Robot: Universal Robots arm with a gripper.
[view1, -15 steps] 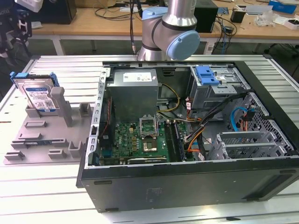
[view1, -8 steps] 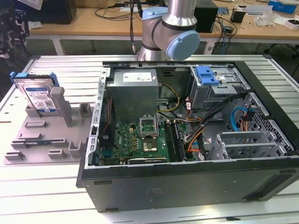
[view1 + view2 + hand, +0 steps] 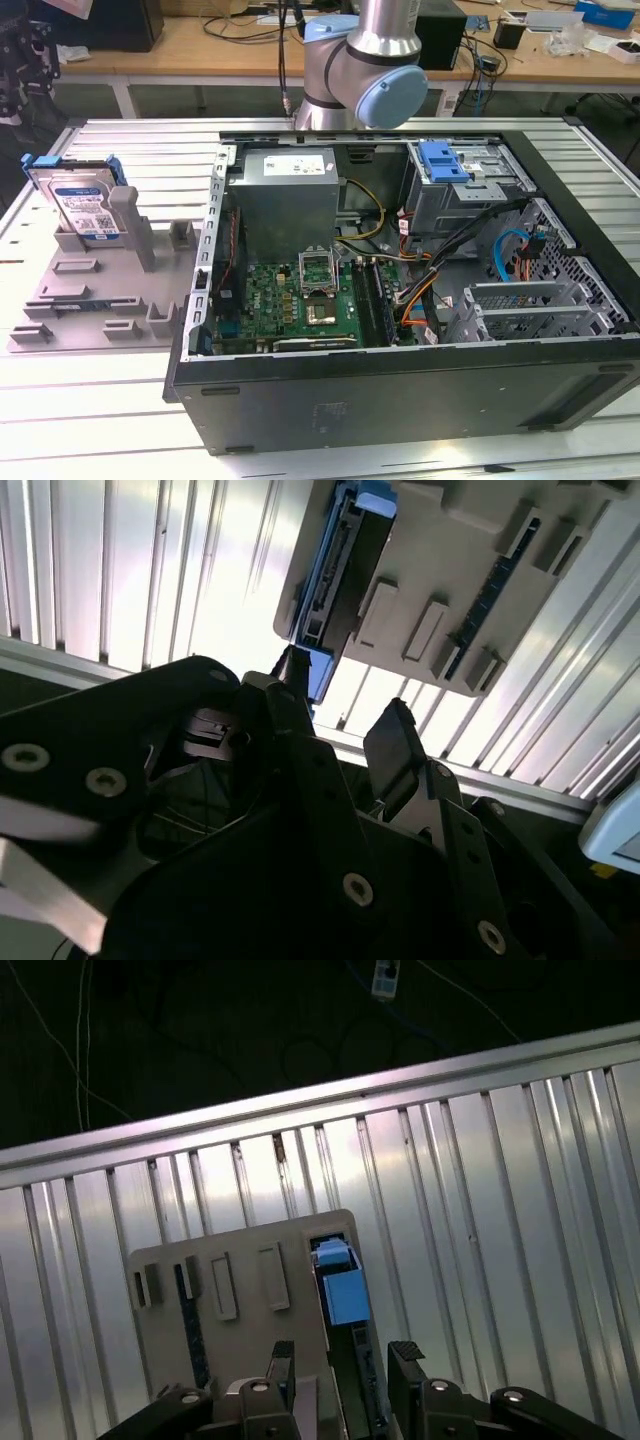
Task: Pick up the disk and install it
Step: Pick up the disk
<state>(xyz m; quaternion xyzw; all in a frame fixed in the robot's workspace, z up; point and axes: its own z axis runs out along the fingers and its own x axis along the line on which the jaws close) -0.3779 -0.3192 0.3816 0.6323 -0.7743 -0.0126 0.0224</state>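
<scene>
Ribbed table (image 3: 100, 440) | disk (image 3: 85, 205) upright in tray (image 3: 90, 300) | gripper (image 3: 343, 1350) spread, empty, clear of tray | risk: a skewed approach may knock the disk from the tray

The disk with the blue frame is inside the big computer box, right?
Not quite. The disk with the blue frame is not inside the computer case. It stands upright in the grey tray beside the case, on the exterior view's left, as the exterior view shows.
</scene>
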